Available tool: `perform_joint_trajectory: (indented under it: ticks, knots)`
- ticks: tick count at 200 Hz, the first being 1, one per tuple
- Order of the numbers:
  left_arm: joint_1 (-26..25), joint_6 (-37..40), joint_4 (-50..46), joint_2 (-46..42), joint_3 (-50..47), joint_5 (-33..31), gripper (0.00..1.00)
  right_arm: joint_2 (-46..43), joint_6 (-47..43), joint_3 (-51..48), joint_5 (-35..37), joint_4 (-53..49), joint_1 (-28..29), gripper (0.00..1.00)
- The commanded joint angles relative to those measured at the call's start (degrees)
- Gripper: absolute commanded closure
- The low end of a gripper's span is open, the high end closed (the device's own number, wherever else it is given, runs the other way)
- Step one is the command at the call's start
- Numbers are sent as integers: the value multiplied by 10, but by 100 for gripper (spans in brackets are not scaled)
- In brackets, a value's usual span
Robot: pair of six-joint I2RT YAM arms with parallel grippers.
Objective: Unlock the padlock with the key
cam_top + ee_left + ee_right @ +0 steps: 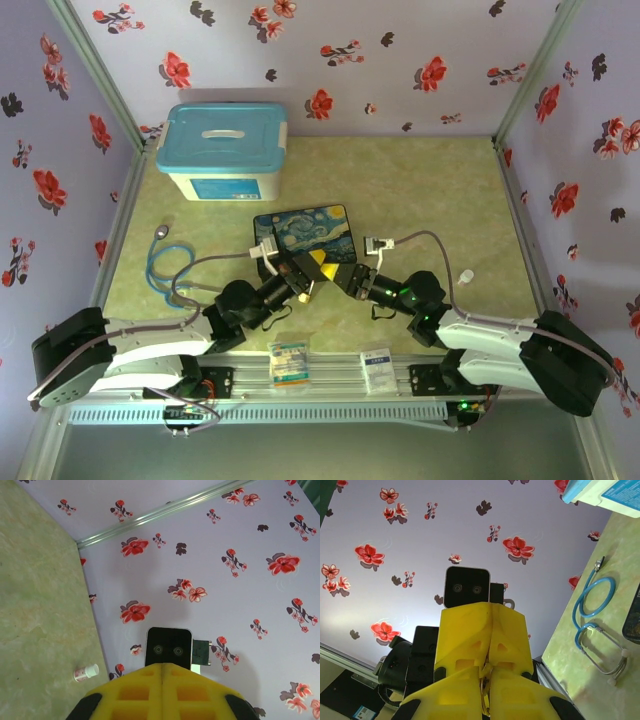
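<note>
**Worktop** (430, 200): pale green marbled surface, walled in by flowered panels.

**Storage box** (225, 150): white with a blue lid, upper left of the top view.

**Painted mat** (305, 228): dark, centre of the top view, just above the meeting grippers.

**Left gripper** (162, 669): yellow jaws pressed flat together along a single seam. Nothing can be seen between them in its own wrist view.

**Right gripper** (486, 680): jaws closed, tips touching the left gripper's tips, low centre of its wrist view.

**Stethoscope** (152, 268): blue tubing, left of the top view.

**Small bottle** (86, 672): standing upright on the worktop, lower left of the left wrist view.

**Pale sliver** (484, 695): lies in the right jaws' seam. Cannot tell whether it is the key.

**Padlock**: cannot be told apart from the yellow jaws where the grippers meet.
</note>
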Motion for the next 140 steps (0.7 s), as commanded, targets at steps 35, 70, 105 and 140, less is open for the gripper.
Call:
perform_joint_trajectory:
  ticks: [35, 70, 105, 140]
  knots:
    - [67, 54, -169, -139, -12, -10, 0, -57, -47, -4, 36, -103, -2, 100]
    - [89, 121, -490, -246, 75, -11, 0, -144, -98, 2, 68, -257, -5, 100]
    - [113, 160, -645, -218, 118, 54, 0, -211, -142, 12, 105, -406, -6, 100]
    - [116, 222, -703, -130, 147, 105, 2, -268, -164, 6, 148, -502, -7, 100]
